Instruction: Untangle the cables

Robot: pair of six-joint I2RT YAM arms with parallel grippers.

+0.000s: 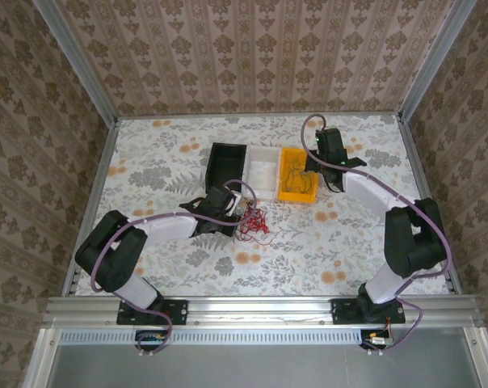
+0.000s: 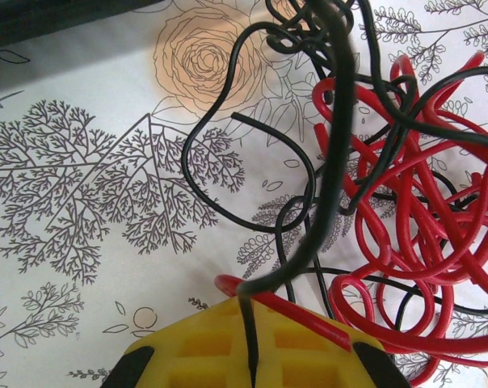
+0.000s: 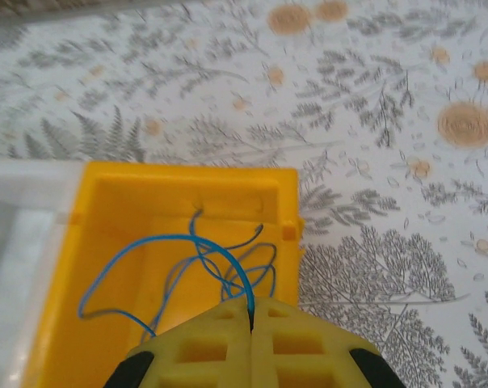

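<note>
While the floral table (image 1: 349,250) spreads under both arms, the left arm (image 1: 159,226) reaches in to its middle and the right arm (image 1: 381,198) bends over to the far side; three bins stand touching in a row there, the black bin (image 1: 228,149) on the left, the white bin (image 1: 262,151) between, the yellow bin (image 3: 187,182) on the right. The cables (image 2: 414,210) lie on the cloth as a red and black knot, just near of the black and white bins and right at the left arm's tip. The left gripper (image 2: 248,319) is pressed together, pinching a black wire (image 2: 337,145) that rises from the knot; one red strand lies across its pads. Over the yellow bin, the right gripper (image 3: 250,315) is likewise closed, nipping a blue wire (image 3: 131,250) whose loops hang down inside that bin.
</note>
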